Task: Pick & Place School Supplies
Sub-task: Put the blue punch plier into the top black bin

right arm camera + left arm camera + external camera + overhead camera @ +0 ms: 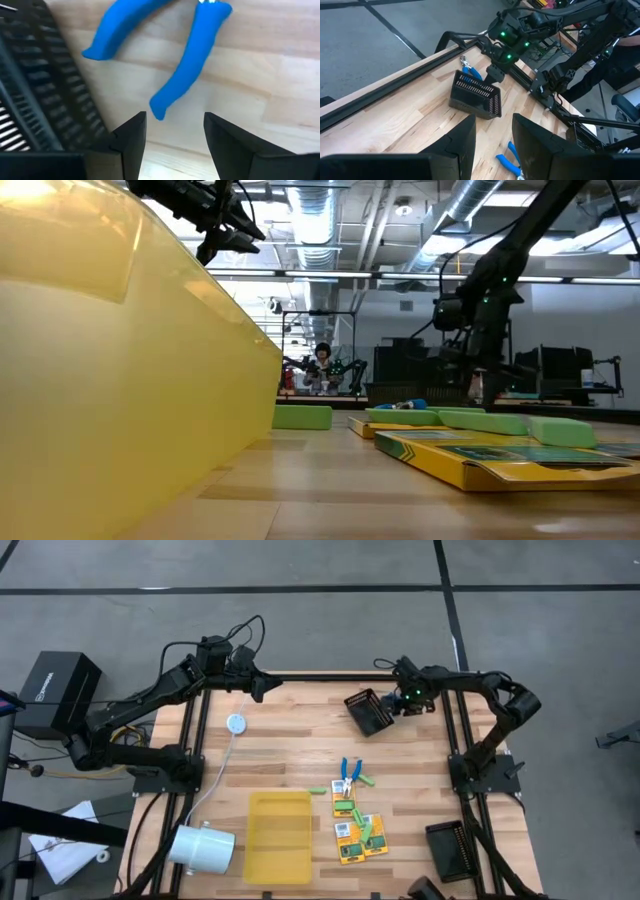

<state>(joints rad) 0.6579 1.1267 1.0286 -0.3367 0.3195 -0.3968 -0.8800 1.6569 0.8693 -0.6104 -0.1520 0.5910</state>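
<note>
- Right pincer: open and empty, just above blue-handled pliers lying on the surface beside the black mesh tray.
- Pliers: stiff metal jaws, likely plastic- or rubber-covered handles; best taken across one handle.
- Left pincer: open, empty, well apart from the tray.

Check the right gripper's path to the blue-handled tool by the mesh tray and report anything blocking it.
Nothing visible blocks it. The right gripper is open with bare wood between its fingers and the blue-handled tool just ahead. The black mesh tray lies close alongside, off the line.
</note>
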